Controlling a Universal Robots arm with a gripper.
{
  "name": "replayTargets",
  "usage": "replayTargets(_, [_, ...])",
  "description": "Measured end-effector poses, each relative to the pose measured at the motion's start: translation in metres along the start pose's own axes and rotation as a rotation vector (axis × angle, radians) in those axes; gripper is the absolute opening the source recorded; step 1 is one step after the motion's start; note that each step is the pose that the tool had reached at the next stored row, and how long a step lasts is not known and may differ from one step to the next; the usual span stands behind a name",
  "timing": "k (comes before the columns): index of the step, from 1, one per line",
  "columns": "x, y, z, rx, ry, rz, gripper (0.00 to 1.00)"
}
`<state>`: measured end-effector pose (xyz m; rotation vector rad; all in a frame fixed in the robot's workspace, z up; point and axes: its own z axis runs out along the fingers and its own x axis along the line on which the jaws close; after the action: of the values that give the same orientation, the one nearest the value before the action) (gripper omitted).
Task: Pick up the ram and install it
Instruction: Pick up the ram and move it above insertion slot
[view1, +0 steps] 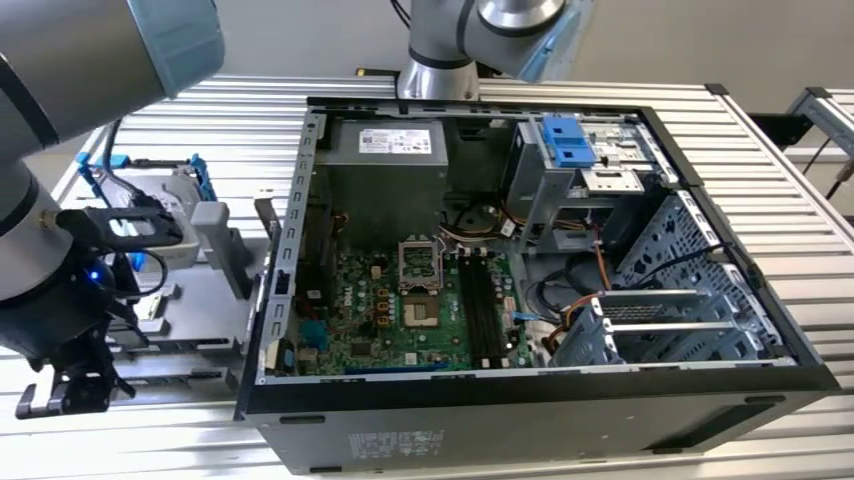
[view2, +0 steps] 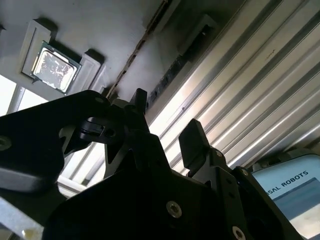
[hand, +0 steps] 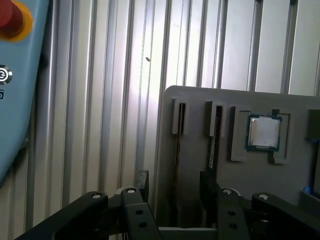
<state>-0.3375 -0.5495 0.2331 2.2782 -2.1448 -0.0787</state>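
The gripper (view2: 167, 111) is seen open and empty, close to the ram (view2: 167, 76), which is stood on edge in a grey tray (hand: 195, 100) slot at the exterior view's left. It is judged light, stiff, fragile; best pinched mid-length across its 2 faces.

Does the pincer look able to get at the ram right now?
Probably yes: the ram stands uncovered in a slot of the grey holder, and the open pincer hangs close by it.
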Motion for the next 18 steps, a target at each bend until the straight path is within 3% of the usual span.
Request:
replayTargets(11, [0.0004,-0.0006,0.0172,0.0001,-0.0002,0.003,1.0])
replayTargets(18, [-0.001,0.0003,0.0238,0.0002,-0.0003,0.007,1.0])
